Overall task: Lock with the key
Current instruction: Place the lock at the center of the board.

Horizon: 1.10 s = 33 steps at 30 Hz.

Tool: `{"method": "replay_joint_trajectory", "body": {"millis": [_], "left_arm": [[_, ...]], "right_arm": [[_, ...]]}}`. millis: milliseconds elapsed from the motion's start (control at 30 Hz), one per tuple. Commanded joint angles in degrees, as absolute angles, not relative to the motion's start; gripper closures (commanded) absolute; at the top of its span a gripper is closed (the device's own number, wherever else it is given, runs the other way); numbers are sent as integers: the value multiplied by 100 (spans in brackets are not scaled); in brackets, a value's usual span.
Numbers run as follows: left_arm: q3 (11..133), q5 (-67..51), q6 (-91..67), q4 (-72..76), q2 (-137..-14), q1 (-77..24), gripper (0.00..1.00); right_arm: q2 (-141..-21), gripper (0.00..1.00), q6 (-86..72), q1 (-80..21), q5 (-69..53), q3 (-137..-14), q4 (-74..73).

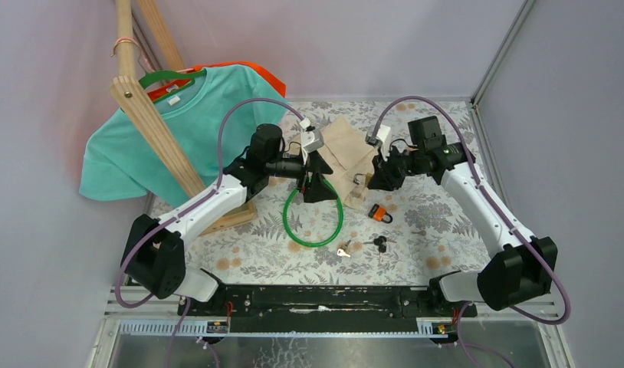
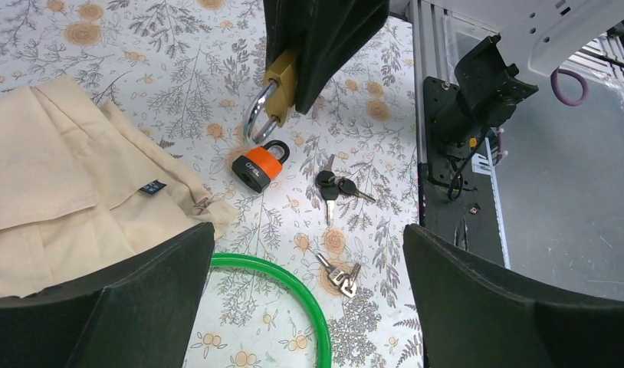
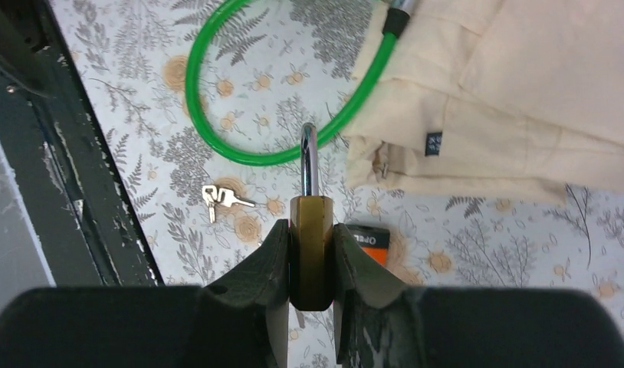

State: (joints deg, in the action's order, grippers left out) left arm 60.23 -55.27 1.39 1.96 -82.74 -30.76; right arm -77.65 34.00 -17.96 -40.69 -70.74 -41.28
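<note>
Nearest the arm bases, a small bunch of silver keys (image 1: 344, 250) lies flat on the floral tabletop (image 1: 431, 222). Just beyond it and slightly to the right is a second bunch, the black-headed keys (image 1: 380, 243). Neither bunch is touched by any fingers.

A little farther back sits an orange padlock (image 1: 381, 213) with a black shackle, lying on its side. To its left is a green cable loop (image 1: 313, 244), resting flat in a rough circle.

The left fingers (image 2: 140, 307) hang above the far edge of that loop. They are spread wide apart with nothing between them.

The right fingers (image 3: 255, 284) are clamped on the body of the brass padlock (image 3: 310, 253), the lock for this task. It is held off the tabletop, above and just behind the orange padlock. Its silver shackle points away from the fingers. Seen edge-on from the right wrist and partly hidden from the left wrist, the shackle may be unlatched, but I cannot tell for sure. No key is in the brass padlock as far as these views show.

Behind both sets of fingers lies a folded beige cloth bag (image 1: 347, 142), with one end of the green cable against its edge.

At the far left, a teal T-shirt (image 1: 140, 146) hangs on a green hanger (image 1: 171, 77) from a wooden rack (image 1: 152, 126).
</note>
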Motion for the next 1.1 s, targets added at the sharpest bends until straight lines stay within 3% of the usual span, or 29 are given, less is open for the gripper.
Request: {"method": "replay_joint_trajectory", "body": {"millis": [0, 700, 1067], "left_arm": [[5967, -5357, 160, 549, -8096, -3093, 0], [6038, -5103, -41, 504, -8166, -3091, 0], [6079, -5151, -59, 483, -8200, -3094, 0]], "right_arm": [[-7466, 100, 3343, -1543, -3782, -7005, -4015], [-8034, 100, 3355, -122, -2891, -6031, -4227], [-8613, 95, 3359, 66, -2827, -5805, -4310]]}}
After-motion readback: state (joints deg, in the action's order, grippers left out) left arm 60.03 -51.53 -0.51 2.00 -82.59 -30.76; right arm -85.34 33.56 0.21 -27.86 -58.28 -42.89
